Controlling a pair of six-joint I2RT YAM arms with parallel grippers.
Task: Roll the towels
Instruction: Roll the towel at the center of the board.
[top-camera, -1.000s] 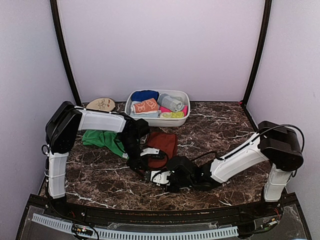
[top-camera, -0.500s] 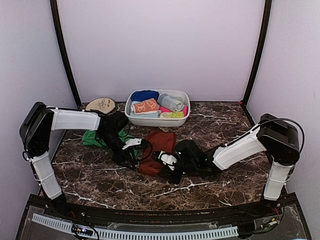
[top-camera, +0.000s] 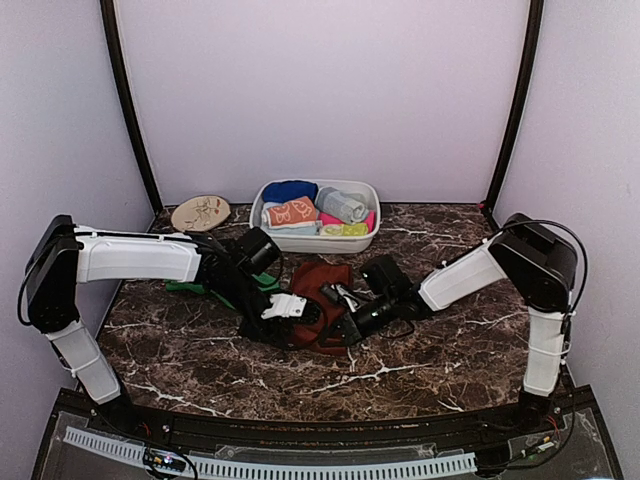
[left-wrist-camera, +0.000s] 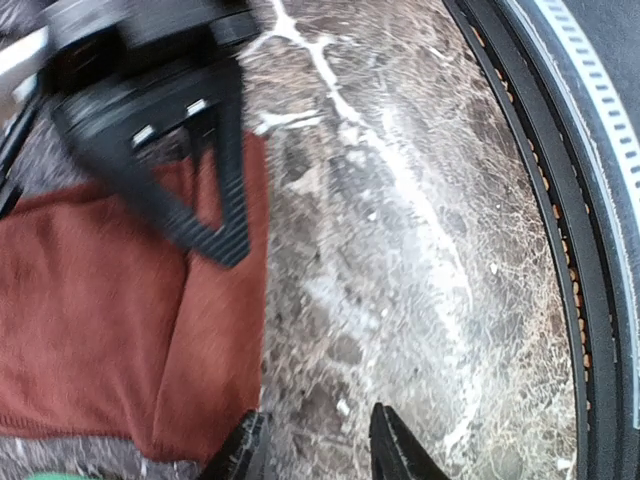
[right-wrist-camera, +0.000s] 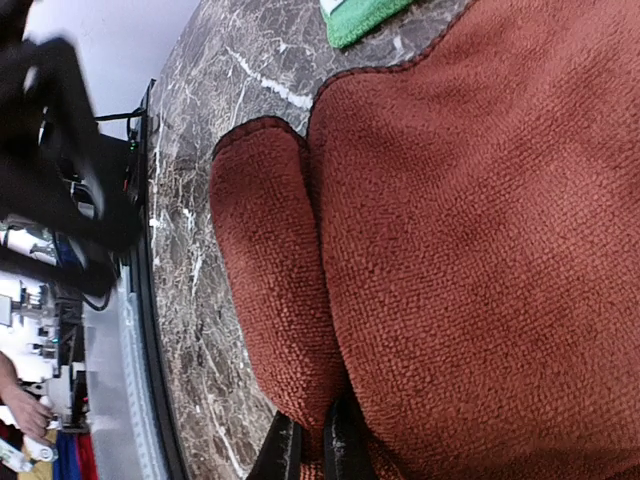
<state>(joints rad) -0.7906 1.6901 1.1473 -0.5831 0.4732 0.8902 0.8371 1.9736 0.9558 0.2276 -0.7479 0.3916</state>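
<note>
Right wrist: right pincer (right-wrist-camera: 312, 445) tight on nubby rust-brown towel (right-wrist-camera: 480, 250) (left pincer (left-wrist-camera: 315, 450) spread).

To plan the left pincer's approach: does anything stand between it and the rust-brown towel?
Nothing visible does. The left pincer stands open at the edge of the rust-brown towel, with only bare marble table between them. The right pincer is shut on the towel's folded edge, farther along.

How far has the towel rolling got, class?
Done: rolled towels fill the basin. In hand: the rust towel has one edge turned over into a first roll, pinched by the right tool; the left tool stands open beside it. Left: finishing that roll, then the green towel, lying loose.
</note>
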